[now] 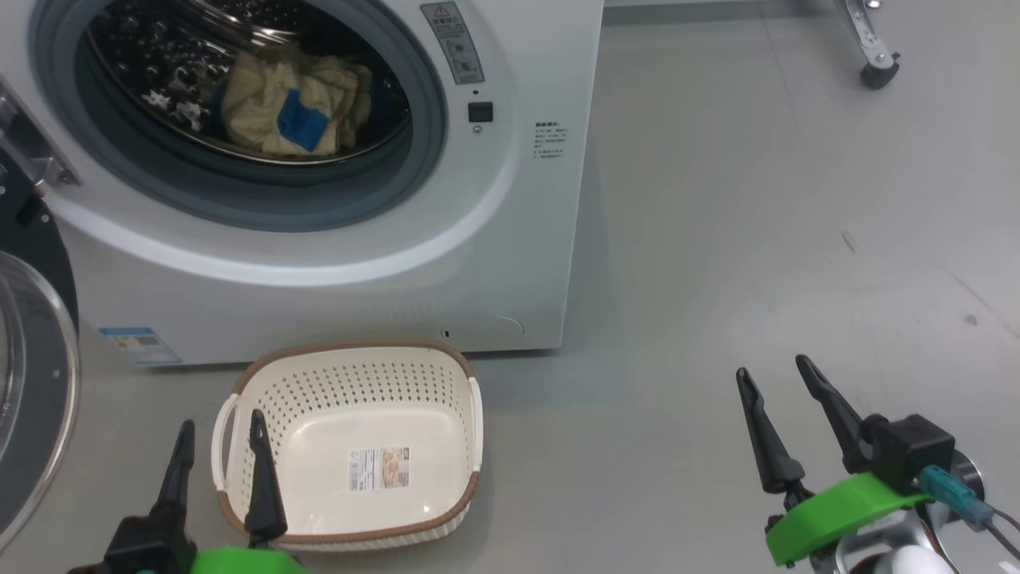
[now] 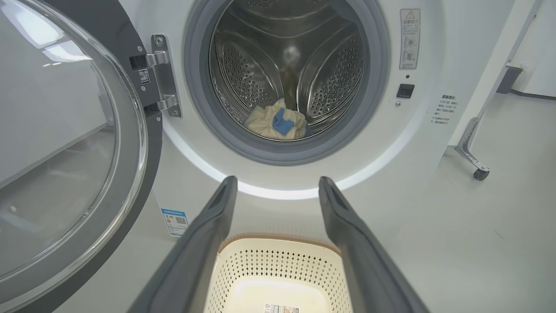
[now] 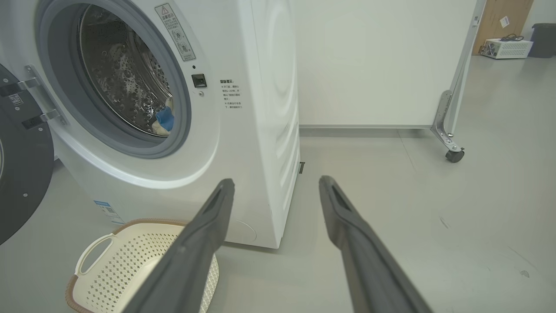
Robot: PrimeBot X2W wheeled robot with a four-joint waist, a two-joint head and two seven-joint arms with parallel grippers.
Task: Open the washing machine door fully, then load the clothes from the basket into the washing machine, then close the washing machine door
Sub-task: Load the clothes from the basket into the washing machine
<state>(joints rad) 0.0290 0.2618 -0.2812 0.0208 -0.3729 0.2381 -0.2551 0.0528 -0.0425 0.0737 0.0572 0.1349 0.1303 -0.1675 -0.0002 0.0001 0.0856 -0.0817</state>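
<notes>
The washing machine (image 1: 335, 263) stands at 11 o'clock in the head view, and the washing machine door (image 2: 56, 143) is swung wide at 9 o'clock. Only closing it seems left. The basket (image 1: 351, 383) sits empty on the floor at 7 o'clock and may lie in the door's sweep. The clothes (image 1: 287, 104) lie deep in the drum and are clear of the seal. The left gripper (image 1: 221, 422) and right gripper (image 1: 773, 367) are spread and empty.
</notes>
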